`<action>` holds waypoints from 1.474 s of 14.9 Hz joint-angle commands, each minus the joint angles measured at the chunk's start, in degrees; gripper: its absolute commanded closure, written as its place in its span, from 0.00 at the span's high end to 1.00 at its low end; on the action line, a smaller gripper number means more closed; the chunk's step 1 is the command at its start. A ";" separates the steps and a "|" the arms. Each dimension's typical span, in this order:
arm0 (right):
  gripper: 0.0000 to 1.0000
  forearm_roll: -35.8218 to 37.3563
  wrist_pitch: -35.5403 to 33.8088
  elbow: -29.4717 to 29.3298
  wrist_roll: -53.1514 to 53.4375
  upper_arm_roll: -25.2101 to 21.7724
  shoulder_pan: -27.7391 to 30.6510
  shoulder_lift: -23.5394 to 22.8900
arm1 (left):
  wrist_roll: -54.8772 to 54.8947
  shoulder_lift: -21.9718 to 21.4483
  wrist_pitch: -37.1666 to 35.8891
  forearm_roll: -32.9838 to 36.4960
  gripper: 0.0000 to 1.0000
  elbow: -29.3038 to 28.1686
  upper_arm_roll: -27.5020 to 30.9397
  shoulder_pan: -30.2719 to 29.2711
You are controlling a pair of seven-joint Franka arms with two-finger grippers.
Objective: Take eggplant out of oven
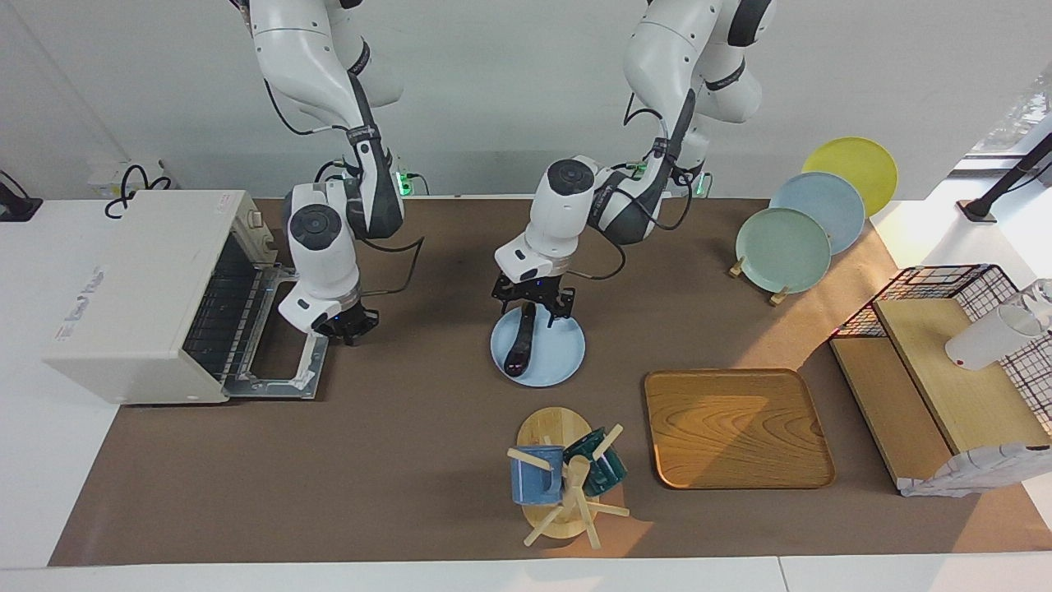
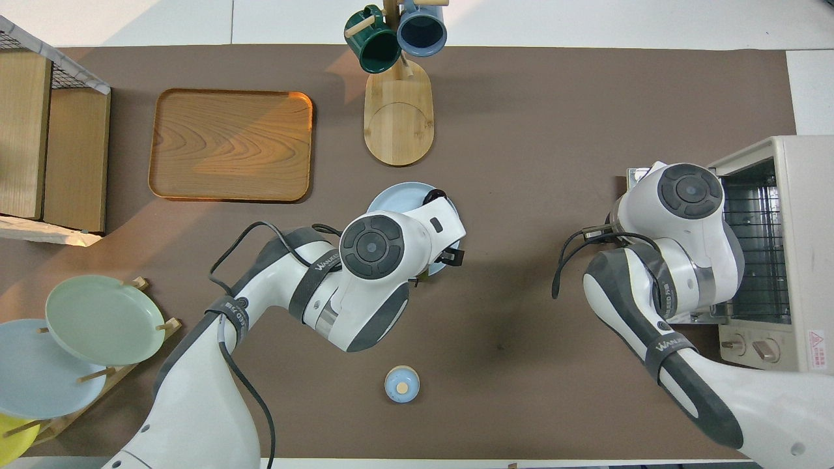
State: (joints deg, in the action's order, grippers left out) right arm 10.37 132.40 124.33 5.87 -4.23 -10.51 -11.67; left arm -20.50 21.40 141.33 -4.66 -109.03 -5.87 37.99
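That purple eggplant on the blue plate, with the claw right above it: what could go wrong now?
The open left gripper hangs over the slim, glossy dark purple eggplant's stem end; gripped there, it might tilt or slip. A push could slide the round light blue plate. The shut right gripper waits low beside the white toaster oven's lowered door, possibly bumping it.

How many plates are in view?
4: green plate, blue plate and yellow plate on the rack at the left arm's end; one under the eggplant, mid-table.
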 commanded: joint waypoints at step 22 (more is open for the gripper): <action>0.05 4.13 -25.96 -7.70 -20.63 0.72 11.99 12.63 | 0.90 -2.66 -4.56 -4.64 0.00 1.45 1.04 -6.60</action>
State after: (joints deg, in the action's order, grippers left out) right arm 16.00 109.84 114.56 -12.86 -3.60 -0.59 0.18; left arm -20.55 22.29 140.86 -7.19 -107.54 -4.73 34.14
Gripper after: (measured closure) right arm 0.952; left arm 0.705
